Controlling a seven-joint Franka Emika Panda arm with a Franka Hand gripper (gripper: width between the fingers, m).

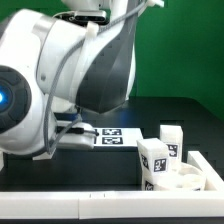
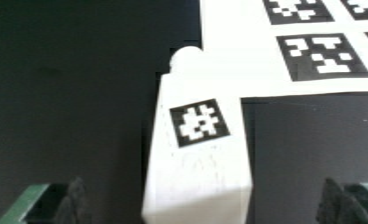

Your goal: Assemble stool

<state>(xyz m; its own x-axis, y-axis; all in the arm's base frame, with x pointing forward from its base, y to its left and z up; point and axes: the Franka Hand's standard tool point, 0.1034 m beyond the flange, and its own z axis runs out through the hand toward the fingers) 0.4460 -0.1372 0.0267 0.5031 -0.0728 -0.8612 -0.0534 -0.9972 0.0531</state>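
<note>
gripper [image 2: 202, 200]: jaws wide apart, holding nothing | leg [image 2: 199, 140]: square black-and-white tag, touching marker board [image 2: 323, 50] edge | no readable writing

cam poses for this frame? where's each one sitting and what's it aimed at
Exterior view: off the arm, close in front of its bulky white body, looking across the black table at the marker board, two stool legs and the round seat.
Wrist view: on the wrist, looking down between the open pincer fingers at a tagged stool leg.
Shared: marker board, table.
</note>
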